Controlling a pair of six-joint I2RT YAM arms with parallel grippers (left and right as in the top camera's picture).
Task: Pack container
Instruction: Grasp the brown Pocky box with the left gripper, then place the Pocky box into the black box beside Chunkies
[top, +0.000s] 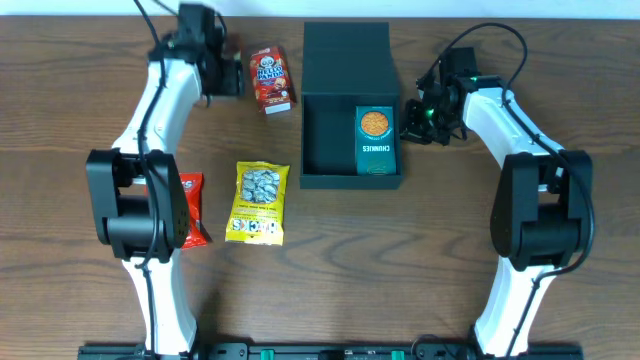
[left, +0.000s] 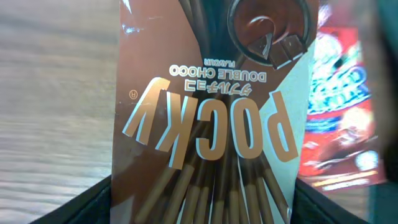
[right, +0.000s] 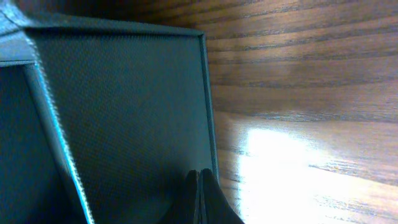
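Note:
The container (top: 325, 140), a dark square box, stands open at the back centre with its lid flap (top: 345, 55) folded away. A teal snack carton (top: 376, 140) lies against its right inner wall. At the back left, my left gripper (top: 222, 70) is closed round a brown Pocky box (left: 211, 124), one finger (left: 81, 208) against each long side. My right gripper (top: 412, 122) is shut and empty, its tips (right: 200, 177) right at the container's outer right wall (right: 124, 112).
A red snack carton (top: 271, 79) lies just right of the left gripper, and shows beside the Pocky box as a red pack (left: 339, 124). A yellow pouch (top: 259, 202) and a red packet (top: 192, 215) lie front left, the packet partly under the left arm.

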